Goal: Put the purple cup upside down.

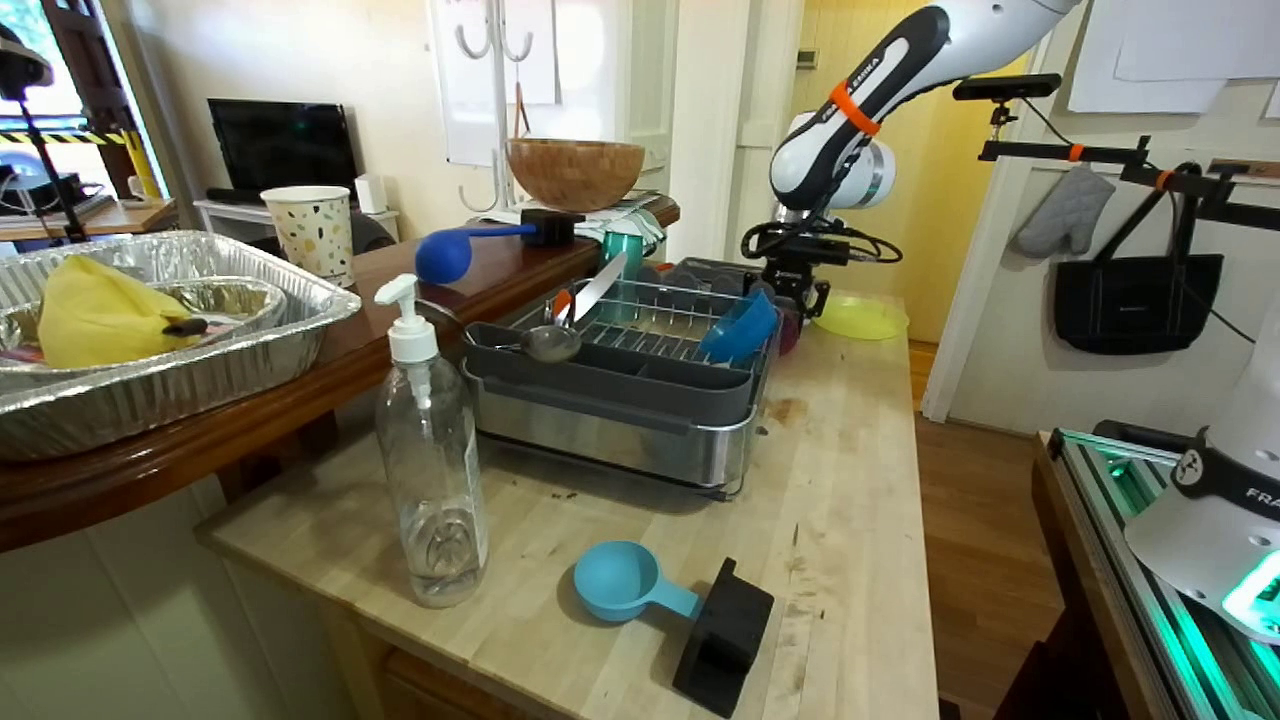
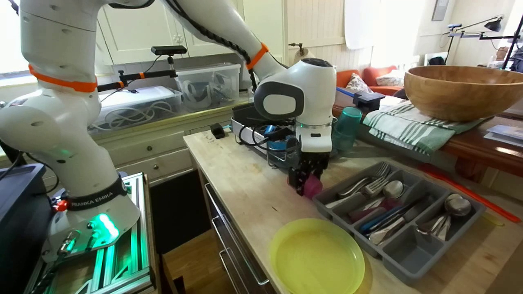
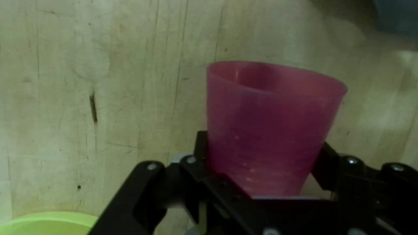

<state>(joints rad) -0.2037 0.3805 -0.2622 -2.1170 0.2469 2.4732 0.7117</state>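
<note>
The purple cup (image 3: 271,130) fills the middle of the wrist view, its wide open rim at the top and its narrow base towards the gripper's palm. My gripper (image 3: 263,151) has one finger against each side of the cup, shut on its lower part. In an exterior view the cup (image 2: 313,187) shows beside the fingers (image 2: 303,181), close to the wooden counter. In an exterior view only a bit of the cup (image 1: 790,330) shows near the gripper (image 1: 797,295), behind the blue bowl. Whether the cup touches the counter I cannot tell.
A yellow-green plate (image 2: 316,255) and a grey cutlery tray (image 2: 408,267) stand close to the cup. A dish rack (image 1: 600,385) with a blue bowl (image 1: 742,328) stands on the gripper's other side. A teal cup (image 2: 347,128) is behind the gripper.
</note>
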